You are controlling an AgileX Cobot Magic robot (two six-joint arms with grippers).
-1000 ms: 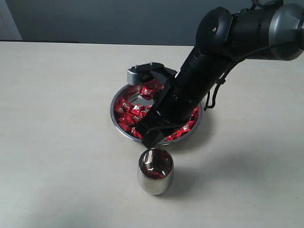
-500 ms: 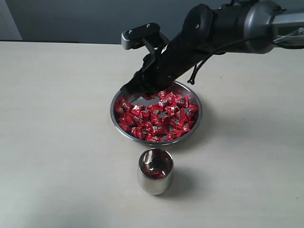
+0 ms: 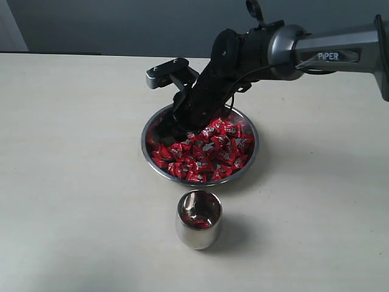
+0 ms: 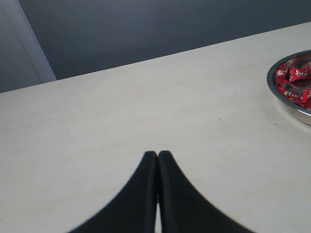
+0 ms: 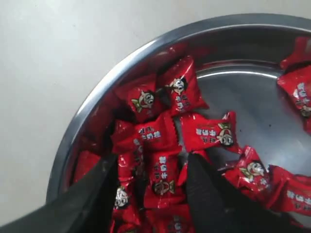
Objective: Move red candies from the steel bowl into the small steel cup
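The steel bowl [image 3: 256,143] sits mid-table, heaped with red candies [image 3: 209,155]. In front of it stands the small steel cup [image 3: 199,220], with a bit of red showing inside. My right gripper [image 3: 165,131] hovers above the bowl's left part. In the right wrist view the right gripper [image 5: 153,170] is open, its fingers [image 5: 206,189] hovering above the red candies [image 5: 163,177], several wrappers showing between them. The left gripper [image 4: 158,154] is shut and empty over bare table, with the bowl's rim [image 4: 286,104] off to one side.
The pale tabletop [image 3: 73,182] surrounds the bowl and cup. A dark wall [image 3: 121,24] runs behind the table's far edge. The right arm [image 3: 316,52] reaches in from the right above the bowl.
The right arm has swung from above the cup back over the bowl and dropped toward its left side. Its jaws have spread wider above the candies.
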